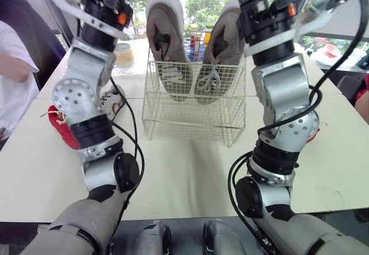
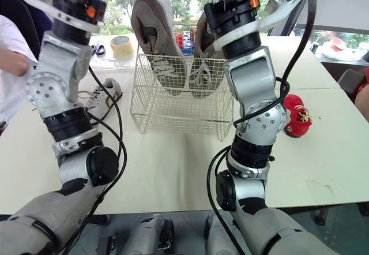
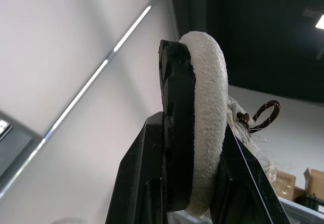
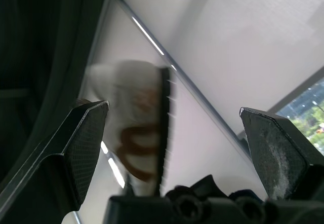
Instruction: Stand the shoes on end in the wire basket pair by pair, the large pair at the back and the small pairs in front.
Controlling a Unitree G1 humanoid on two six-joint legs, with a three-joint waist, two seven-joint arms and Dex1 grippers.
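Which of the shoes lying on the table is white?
The sneaker at the left side of the wire basket. The left red shoe and the right red shoe are the same colour.

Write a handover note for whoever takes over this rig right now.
Left gripper: shut on a small white shoe.
Right gripper: open and empty.
Done: both large shoes stand on end at the back of the wire basket.
Left: the small pairs go in front. A white sneaker, a red shoe and a second red shoe lie on the table.
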